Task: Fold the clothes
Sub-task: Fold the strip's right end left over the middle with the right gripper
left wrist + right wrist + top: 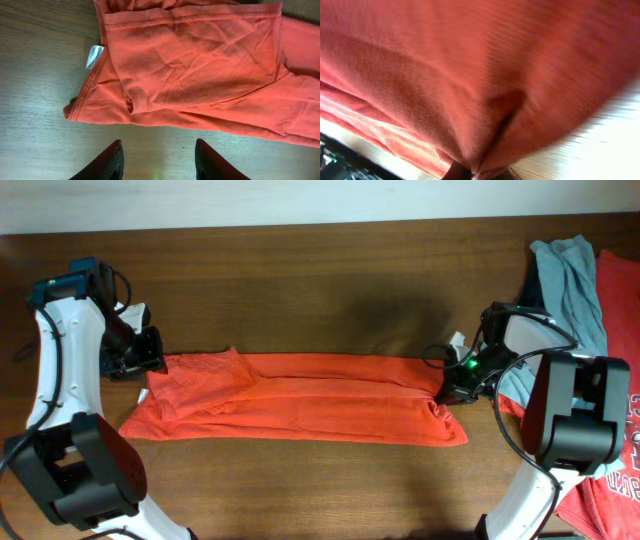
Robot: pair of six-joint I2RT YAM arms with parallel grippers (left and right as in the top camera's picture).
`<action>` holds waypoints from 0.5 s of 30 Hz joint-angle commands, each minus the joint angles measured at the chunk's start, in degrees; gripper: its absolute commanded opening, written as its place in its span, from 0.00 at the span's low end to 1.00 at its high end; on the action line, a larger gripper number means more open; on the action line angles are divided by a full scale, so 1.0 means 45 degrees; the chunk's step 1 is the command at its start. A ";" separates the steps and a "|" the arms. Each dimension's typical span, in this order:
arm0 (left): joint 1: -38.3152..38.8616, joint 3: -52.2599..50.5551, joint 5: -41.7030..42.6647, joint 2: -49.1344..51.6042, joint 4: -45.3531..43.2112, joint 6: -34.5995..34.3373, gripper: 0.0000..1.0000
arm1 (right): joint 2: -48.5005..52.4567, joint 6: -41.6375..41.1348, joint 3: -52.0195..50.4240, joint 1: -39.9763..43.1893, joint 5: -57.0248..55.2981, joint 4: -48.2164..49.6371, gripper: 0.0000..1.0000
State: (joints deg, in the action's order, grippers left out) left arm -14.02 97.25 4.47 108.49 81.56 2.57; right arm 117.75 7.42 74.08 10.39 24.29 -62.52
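Jaws: left apart, right clamped on the shirt (300, 405).
Overhead, it lies in a long orange band across the table (300, 280). Left wrist: left gripper (159, 150) gapes over bare wood beside the hem. Right wrist: right gripper (477, 172) pinches bunched cloth.

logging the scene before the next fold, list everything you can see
orange-red shirt: one, orange-red, folded into a long strip across the middle of the table
white label: one, white, at that shirt's edge near the left claw
grey-blue shirt: one, light grey-blue, crumpled at the far right
printed orange-red shirt: one, orange-red with white print, along the right edge, partly out of frame
table: one, dark brown wood, under everything
arms: two, white and black, left and right
left claw: one, black, open over bare table just off the strip's left end
right claw: one, black, shut on the strip's right end
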 commanded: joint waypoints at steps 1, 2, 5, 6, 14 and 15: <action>-0.0087 0.0087 0.0141 -0.0092 0.0005 0.0015 0.46 | 0.0243 -0.0525 0.0991 0.0743 -0.1763 -0.0170 0.04; -0.0087 0.0087 0.0141 -0.0092 0.0024 0.0015 0.46 | 0.0243 -0.0578 0.1399 0.0913 -0.2084 -0.0423 0.04; -0.0087 0.0087 0.0141 -0.0092 0.0073 0.0015 0.46 | 0.0243 -0.0573 0.2730 0.1243 -0.2482 -0.1345 0.04; -0.0087 0.0087 0.0146 -0.0092 0.0068 0.0015 0.46 | 0.0243 -0.0568 0.3638 0.1292 -0.2560 -0.1996 0.04; -0.0087 0.0087 0.0146 -0.0092 0.0068 0.0015 0.46 | 0.0243 -0.0617 0.6188 0.0049 -0.2934 -0.4367 0.04; -0.0087 0.0087 0.0146 -0.0092 0.0073 0.0015 0.46 | 0.0243 -0.0840 0.6266 -0.0257 -0.3041 -0.4527 0.04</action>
State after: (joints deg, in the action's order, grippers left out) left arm -14.02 97.25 4.47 108.49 81.80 2.55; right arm 119.02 5.48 100.07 13.50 12.62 -81.12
